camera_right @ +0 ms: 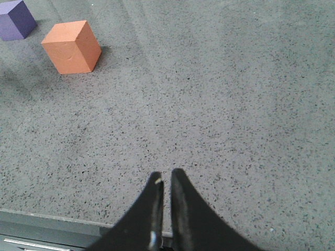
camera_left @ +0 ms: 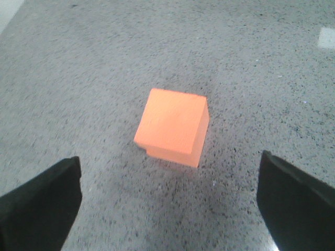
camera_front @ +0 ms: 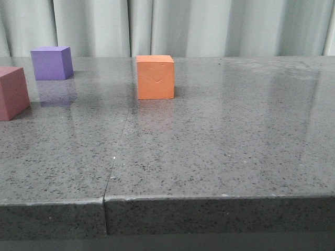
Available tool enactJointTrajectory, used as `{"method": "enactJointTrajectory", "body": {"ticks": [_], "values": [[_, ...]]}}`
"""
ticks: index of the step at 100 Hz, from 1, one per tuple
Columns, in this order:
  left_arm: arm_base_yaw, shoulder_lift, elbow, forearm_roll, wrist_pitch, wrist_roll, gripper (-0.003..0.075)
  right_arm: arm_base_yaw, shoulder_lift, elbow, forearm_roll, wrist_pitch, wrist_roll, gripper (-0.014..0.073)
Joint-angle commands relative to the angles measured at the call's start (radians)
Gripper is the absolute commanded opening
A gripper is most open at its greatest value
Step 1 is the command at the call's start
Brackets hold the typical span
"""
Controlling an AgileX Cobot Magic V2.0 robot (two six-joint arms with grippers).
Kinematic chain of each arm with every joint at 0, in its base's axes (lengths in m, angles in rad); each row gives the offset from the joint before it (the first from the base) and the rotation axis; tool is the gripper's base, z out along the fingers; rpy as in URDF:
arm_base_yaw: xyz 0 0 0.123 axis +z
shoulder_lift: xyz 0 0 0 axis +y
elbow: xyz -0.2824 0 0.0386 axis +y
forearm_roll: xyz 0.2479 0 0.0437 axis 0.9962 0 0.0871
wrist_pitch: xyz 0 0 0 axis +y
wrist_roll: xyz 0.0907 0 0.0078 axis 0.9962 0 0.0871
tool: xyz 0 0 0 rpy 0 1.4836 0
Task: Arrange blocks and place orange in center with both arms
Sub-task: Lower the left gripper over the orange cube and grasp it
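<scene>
Broadly, the speckled grey counter carries three cubes: the orange cube mid-far, the pink cube at the left edge, the purple cube far left. Above the orange cube, the left tool gapes wide; the right tool is pinched closed, empty.

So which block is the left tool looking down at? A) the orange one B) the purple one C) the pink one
A: the left wrist view shows only the orange block, sitting on the table ahead of the wide-open left tool.
</scene>
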Motion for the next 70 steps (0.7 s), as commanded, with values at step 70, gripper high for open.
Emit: {"method": "enactJointTrajectory", "body": {"ticks": [70], "values": [[-0.174, 0.222, -0.143, 0.147, -0.2, -0.013, 0.0638, -0.008, 0.009, -0.024, -0.018, -0.077, -0.005, 0.0057]]}}
